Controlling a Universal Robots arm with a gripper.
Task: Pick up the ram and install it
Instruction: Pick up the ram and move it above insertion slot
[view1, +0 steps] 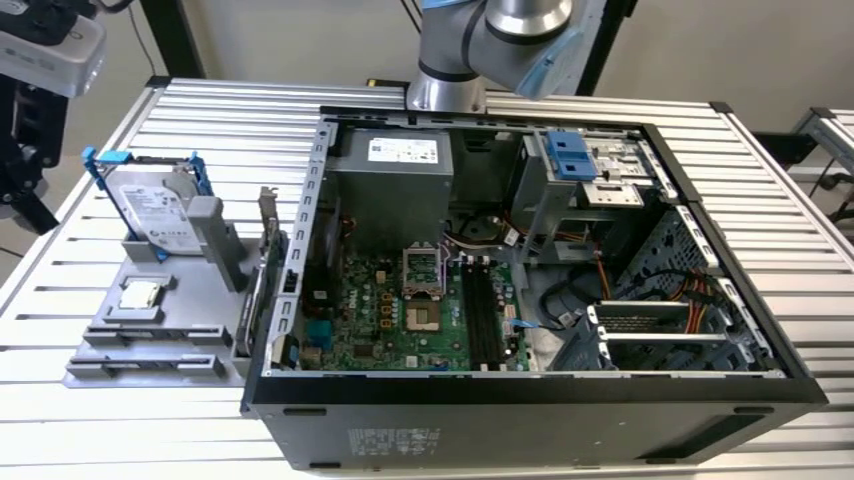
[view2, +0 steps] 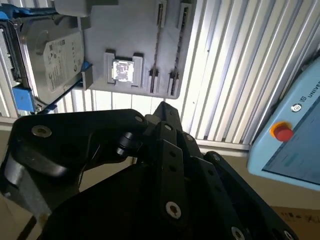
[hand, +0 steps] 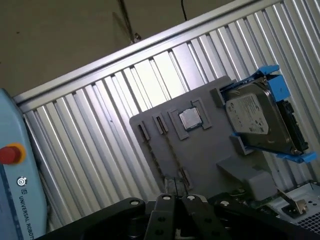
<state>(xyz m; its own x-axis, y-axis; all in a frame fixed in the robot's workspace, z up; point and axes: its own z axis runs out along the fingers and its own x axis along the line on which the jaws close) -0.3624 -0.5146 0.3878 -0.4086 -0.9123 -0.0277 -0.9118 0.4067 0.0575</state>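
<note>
Gripper (view2: 165, 165) (hand: 175, 215) linkage looms closest in both wrist views, high above the tabletop (hand: 100, 150); jaws closed. Ram (view1: 477, 315) looks seated in the grey fixture's holders, long axis running left to right in the exterior view.

Case (view1: 534, 420) lies open side up, motherboard (view1: 387, 300) reachable from above. In the exterior view, power supply (view1: 400, 165) blocks its far side, drive cage (view1: 581, 175) and loose cables (view1: 567, 300) its right. Upright hard drive (view1: 154, 205) stands tall on the grey fixture (view1: 187, 300); bench (view1: 747, 180) slats beyond the case are open.
</note>
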